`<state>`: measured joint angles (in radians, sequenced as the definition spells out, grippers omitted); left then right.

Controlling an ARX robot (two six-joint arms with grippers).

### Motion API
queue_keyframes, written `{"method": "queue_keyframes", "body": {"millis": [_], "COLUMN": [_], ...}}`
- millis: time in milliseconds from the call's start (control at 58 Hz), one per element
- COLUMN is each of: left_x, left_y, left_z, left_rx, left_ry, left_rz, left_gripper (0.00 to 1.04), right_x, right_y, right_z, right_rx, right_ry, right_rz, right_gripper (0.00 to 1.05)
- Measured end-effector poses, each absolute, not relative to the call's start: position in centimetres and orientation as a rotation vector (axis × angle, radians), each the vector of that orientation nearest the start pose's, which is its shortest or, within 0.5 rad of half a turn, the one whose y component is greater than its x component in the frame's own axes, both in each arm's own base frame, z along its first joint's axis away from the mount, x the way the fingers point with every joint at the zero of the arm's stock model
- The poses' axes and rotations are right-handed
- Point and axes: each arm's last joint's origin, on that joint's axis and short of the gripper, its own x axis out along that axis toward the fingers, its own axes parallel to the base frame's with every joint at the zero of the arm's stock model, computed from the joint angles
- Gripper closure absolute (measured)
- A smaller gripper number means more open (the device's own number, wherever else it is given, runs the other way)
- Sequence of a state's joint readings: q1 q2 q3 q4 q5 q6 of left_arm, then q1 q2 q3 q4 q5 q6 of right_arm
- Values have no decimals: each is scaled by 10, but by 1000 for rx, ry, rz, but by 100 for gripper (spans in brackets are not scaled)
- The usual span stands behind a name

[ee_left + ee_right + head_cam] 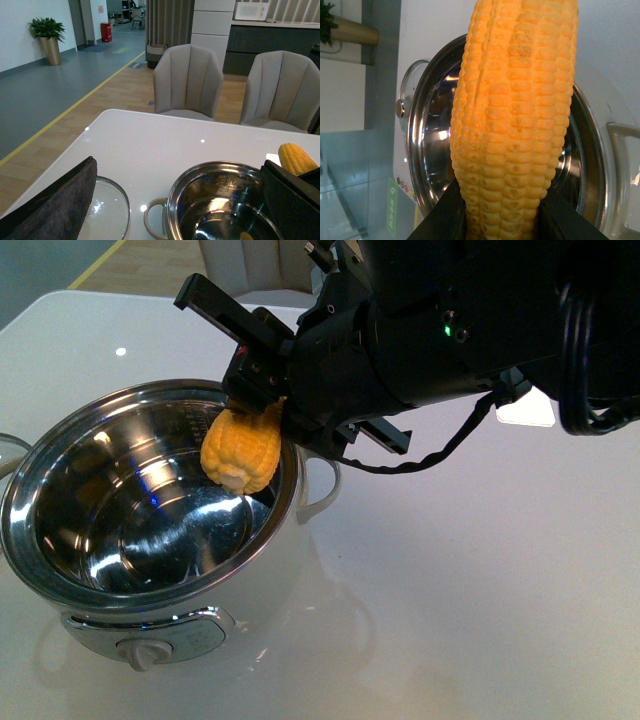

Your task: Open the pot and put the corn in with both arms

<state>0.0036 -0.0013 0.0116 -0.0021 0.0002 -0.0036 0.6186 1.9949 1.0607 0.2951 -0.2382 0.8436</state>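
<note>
The pot (150, 602) stands open on the white table at the front left, its shiny steel inside bare. My right gripper (256, 408) reaches in from the right and is shut on the corn (241, 452), a yellow cob hanging over the pot's far right rim. In the right wrist view the corn (515, 115) fills the frame between the two black fingers (445, 217), with the pot (417, 150) behind it. My left gripper (178, 164) is open and holds nothing. Beyond it lie the pot (172, 200) and the corn (296, 158). The left arm is out of the front view.
A glass lid (107, 210) lies flat on the table beside the pot's loop handle (152, 215). The lid (405, 95) also shows in the right wrist view. A white card (525, 412) lies at the back right. Two grey chairs (187, 80) stand past the table's far edge.
</note>
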Motion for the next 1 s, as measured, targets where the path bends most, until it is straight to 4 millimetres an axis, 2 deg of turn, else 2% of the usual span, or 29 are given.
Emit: {"method": "queue_keyframes", "body": {"millis": [328,535,673,811,949,1001], "left_x": [97,97,97,97,97,97], "left_y": [0,0,0,0,0,0], "left_z": [167,167,167,167,167,167], "left_rx": [-4,-4,-4,-4,-4,-4], "left_ry": [-11,-10,-11,-11,-11,-11], "left_rz": [4,4,4,4,4,4], "left_gripper": [7,7,7,7,7,7], "right_x": [314,307,306,307,314,317], "right_y": [263,271,271,271,264,257], "right_z": [120,114,106,104,110,112], "right_rx": [612,575,551,550,603,634], "right_ry": [1000,1044,1069,1071,1029,1012], "right_rz": [569,587,578,571,561,548], "right_gripper": [83,83,59,39,10,8]}}
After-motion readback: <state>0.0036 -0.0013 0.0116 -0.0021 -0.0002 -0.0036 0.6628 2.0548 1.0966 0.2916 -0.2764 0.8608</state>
